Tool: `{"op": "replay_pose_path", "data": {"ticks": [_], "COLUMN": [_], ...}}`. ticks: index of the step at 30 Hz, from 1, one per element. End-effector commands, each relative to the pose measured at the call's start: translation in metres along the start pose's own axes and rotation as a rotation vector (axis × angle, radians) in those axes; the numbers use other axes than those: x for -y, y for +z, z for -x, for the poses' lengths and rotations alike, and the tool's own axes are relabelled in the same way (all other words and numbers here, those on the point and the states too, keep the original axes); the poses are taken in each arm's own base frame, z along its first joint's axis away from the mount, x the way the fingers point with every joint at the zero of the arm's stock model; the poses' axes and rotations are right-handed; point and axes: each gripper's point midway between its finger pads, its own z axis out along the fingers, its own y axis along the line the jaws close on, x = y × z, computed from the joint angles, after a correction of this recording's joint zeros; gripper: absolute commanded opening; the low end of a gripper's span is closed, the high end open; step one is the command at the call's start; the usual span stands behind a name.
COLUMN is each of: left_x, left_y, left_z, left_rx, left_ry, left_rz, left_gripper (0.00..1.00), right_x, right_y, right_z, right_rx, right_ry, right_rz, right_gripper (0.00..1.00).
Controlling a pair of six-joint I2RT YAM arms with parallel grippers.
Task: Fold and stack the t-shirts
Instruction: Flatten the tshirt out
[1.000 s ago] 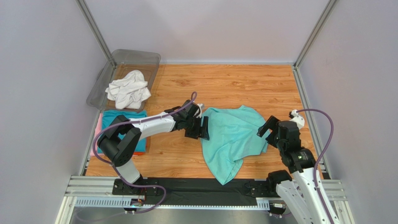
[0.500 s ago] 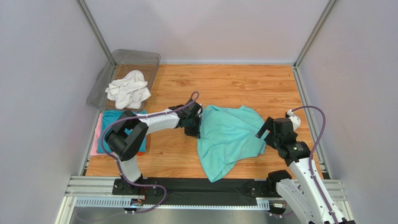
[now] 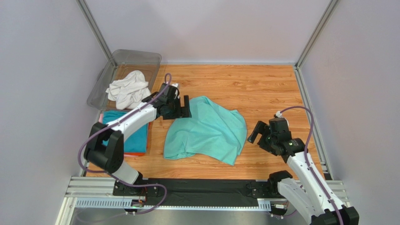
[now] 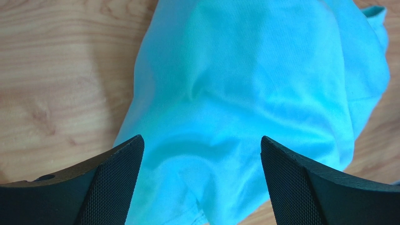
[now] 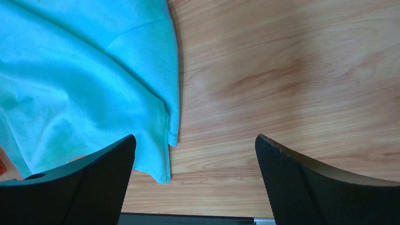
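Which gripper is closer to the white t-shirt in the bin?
Left. The left gripper is just right of the white t-shirt; the right gripper is beyond the mint t-shirt.

Clear plastic bin [image 3: 141, 60] at the far left corner of a brown wooden table [image 3: 244, 84]. Plain grey walls [image 3: 206, 28] all around.

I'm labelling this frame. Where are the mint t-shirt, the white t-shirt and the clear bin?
mint t-shirt [image 3: 206, 131], top external view, middle of the spread cloth.
white t-shirt [image 3: 127, 90], top external view, centre of the crumpled heap.
clear bin [image 3: 141, 57], top external view, its far wall.
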Motion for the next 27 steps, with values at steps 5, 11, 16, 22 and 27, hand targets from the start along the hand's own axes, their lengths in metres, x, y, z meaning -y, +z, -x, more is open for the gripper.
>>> {"op": "replay_pose_path", "data": {"ticks": [5,11,16,22,27], "left_x": [-0.038,-0.067,-0.077,-0.079,-0.075], "left_y": [-0.061,-0.069,-0.066,-0.053,-0.039], "left_z": [-0.072,-0.154,-0.177,-0.171,-0.174], "left_rx": [-0.028,-0.141,-0.154,-0.121,-0.154], "left_ry": [-0.084,-0.195,-0.252,-0.262,-0.277], "left_rz": [0.077,0.106,0.121,0.130,0.111], "left_gripper": [1.00,1.00,0.93,0.80,0.65], "right_x": [-0.043,-0.047,-0.055,-0.062,-0.067], "right_y": [-0.009,-0.004,0.002,0.016,0.027], "right_z": [-0.041,-0.079,-0.097,-0.102,-0.104], "right_rx": [-0.104,-0.182,-0.218,-0.214,-0.204], "right_ry": [-0.134,-0.172,-0.183,-0.194,-0.169], "right_rz": [0.181,0.176,0.206,0.177,0.167], "right_gripper": [0.99,0.92,0.80,0.72,0.62]}}
